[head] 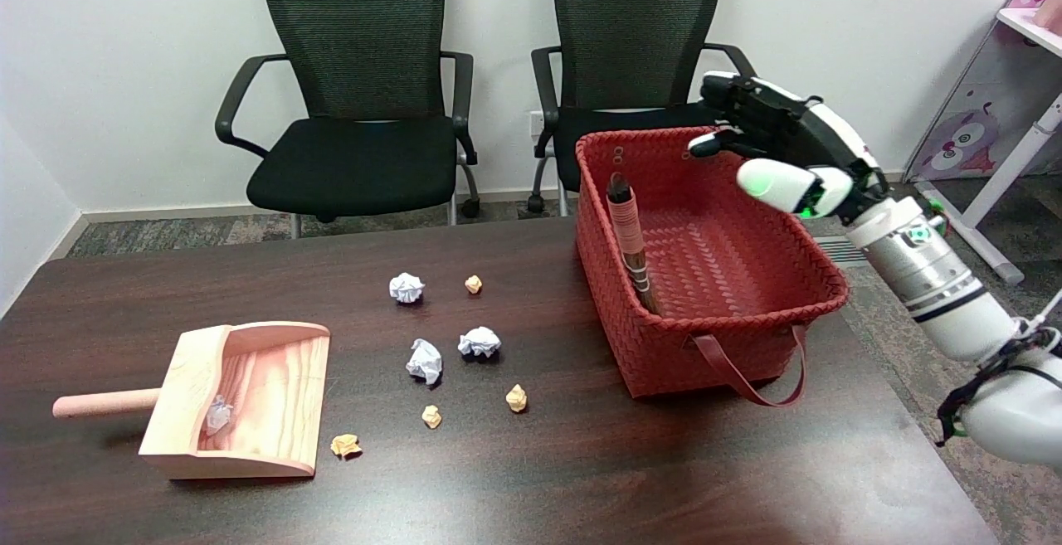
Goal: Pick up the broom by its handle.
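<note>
— Over the far right corner of the red basket [817, 292] we see our right hand [776, 143] in the air, fingers loosely spread and holding nothing. Where is the broom?

— Inside the basket, against its left wall. The broom [630, 242] leans there with the wrapped handle [624, 209] pointing up and toward the far side, its tip just above the rim. We judge the wall is all that props it.

— So we come in from above?

— We think so. The hand is well apart from the handle, to its right, so we must cross the basket leftward and come down.

— And the rest of the table?

— The wooden dustpan [249, 404] lies near the left edge, and crumpled paper balls [425, 360] are scattered between it and the basket, presumably for sweeping.
</note>
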{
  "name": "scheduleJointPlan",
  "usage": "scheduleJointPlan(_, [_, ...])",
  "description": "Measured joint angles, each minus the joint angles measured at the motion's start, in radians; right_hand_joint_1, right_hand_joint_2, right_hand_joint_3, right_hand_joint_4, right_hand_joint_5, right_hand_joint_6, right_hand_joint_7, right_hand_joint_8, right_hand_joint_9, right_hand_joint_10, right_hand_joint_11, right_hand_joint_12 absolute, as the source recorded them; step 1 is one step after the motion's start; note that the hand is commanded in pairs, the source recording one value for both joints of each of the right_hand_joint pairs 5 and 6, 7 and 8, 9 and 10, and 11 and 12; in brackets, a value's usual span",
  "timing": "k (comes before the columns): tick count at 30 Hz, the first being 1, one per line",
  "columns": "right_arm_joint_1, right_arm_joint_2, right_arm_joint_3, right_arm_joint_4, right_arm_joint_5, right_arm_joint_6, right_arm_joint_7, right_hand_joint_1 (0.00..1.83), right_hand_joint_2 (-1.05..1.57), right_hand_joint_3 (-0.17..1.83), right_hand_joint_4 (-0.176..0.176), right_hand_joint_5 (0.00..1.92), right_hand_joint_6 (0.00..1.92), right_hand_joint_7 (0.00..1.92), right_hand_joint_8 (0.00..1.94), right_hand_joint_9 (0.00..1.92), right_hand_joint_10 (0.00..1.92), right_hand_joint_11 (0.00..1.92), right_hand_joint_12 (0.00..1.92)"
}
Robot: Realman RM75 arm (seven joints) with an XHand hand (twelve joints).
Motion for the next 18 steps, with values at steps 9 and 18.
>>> scheduleJointPlan(9, [0.013, 0.002, 0.026, -0.091, -0.02, -0.153, -0.185, 0.86, 0.15, 0.8, -0.176, 0.23, 0.23, 0.23, 0.23, 0.27, 0.27, 0.52, 0.52])
scheduleJointPlan(18, [0.019, -0.015, 0.033, -0.174, -0.029, -0.29, -0.358, 0.87, 0.14, 0.78, -0.176, 0.22, 0.22, 0.22, 0.22, 0.22, 0.22, 0.43, 0.43])
